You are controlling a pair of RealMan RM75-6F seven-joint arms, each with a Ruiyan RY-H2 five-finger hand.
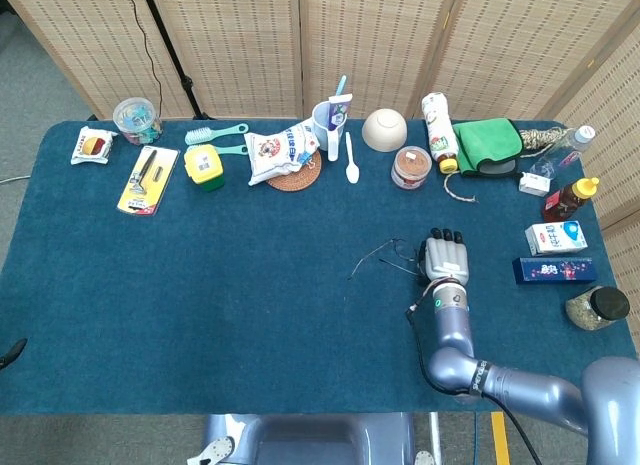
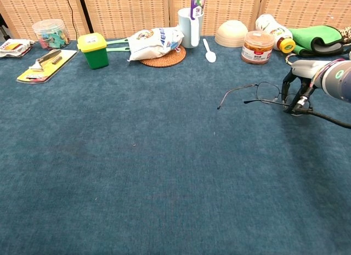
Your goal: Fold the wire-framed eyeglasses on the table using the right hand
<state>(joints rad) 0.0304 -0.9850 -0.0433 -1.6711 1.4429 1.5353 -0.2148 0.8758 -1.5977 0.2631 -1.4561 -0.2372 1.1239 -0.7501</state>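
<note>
The wire-framed eyeglasses (image 2: 258,94) lie right of the table's middle, thin dark wire with both temples spread out toward the left; in the head view the eyeglasses (image 1: 385,255) sit just left of my right hand. My right hand (image 2: 300,89) is palm down with its fingers curled over the right end of the frame, pinching it. Seen from the head, the right hand (image 1: 445,257) hides the lens under it. A small dark tip (image 1: 10,352) at the left edge may be my left hand; its pose is hidden.
Along the back edge stand a snack bag (image 1: 282,150) on a woven coaster, a cup (image 1: 326,118), a spoon (image 1: 352,165), a bowl (image 1: 384,128), a jar (image 1: 411,167) and a green cloth (image 1: 485,145). Cartons (image 1: 556,237) and a bottle (image 1: 571,197) sit at the right.
</note>
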